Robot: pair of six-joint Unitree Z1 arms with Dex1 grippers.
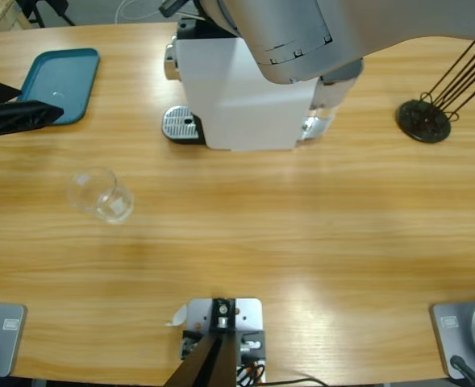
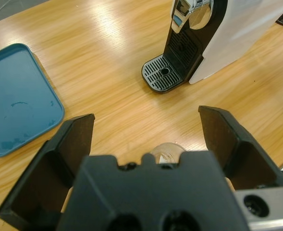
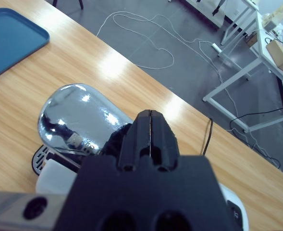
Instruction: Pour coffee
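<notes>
Now: empty glass on the table, coffee machine untouched

No coffee shows anywhere; the clear glass (image 1: 100, 194) stands empty on the bare wooden table (image 1: 302, 234), left of the middle and well apart from the coffee machine (image 1: 241, 93). In the left wrist view the glass rim (image 2: 167, 150) just peeks above the gripper's black body, between the two jaws.

Left gripper (image 2: 146, 130): jaws spread wide, holding nothing, pointing toward the machine's drip grate (image 2: 163, 73). In the high view it enters from the left edge (image 1: 15, 117), beside the teal tray (image 1: 60, 81). The tray lies flat at the table's upper left, with nothing on it.

Right gripper (image 3: 151, 120): jaws pressed together with only a thin seam between them, gripping nothing. It hangs over the machine's shiny chrome top (image 3: 79, 118). Its silver arm (image 1: 293, 40) covers part of the white machine in the high view.

A black wire stand (image 1: 424, 119) sits at the table's right end. White cable (image 3: 146, 33) loops on the grey floor beyond the table.
</notes>
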